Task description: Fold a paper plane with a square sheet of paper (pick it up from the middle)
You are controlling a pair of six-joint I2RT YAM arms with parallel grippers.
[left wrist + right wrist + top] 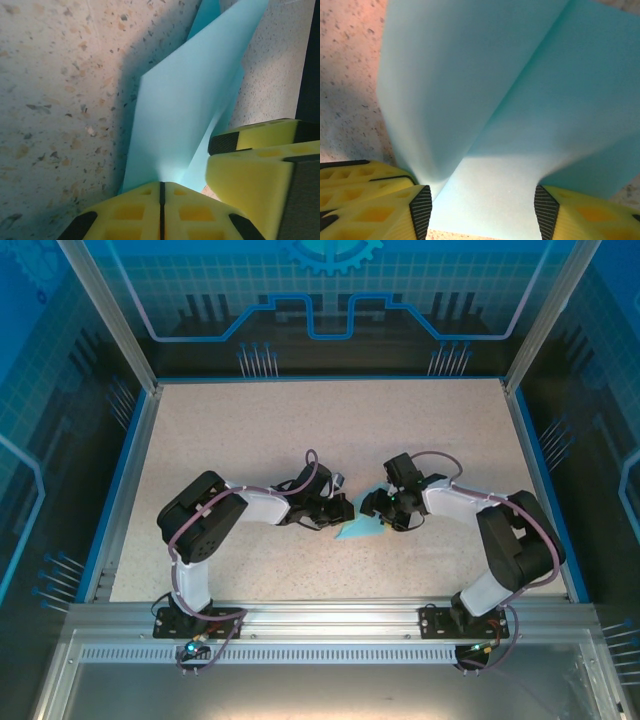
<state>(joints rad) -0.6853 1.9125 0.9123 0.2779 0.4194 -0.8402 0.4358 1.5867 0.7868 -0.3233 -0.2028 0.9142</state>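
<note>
One light-blue sheet of paper (361, 531), folded, sits mid-frame over the speckled surface (300, 430), mostly hidden under your two arms' wrists. Your left jaws are pinched together on its edge; your right jaws stand apart, the sheet between them.

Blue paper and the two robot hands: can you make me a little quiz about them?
1. True or false: the left gripper is pinching the blue paper.
2. Pick one. The right gripper has its jaws: A) wide apart, B) pressed tight together, C) closed round a pencil.
3. Fill in: the speckled surface under the paper is the ____.

Key: 1 true; 2 A; 3 table.
</note>
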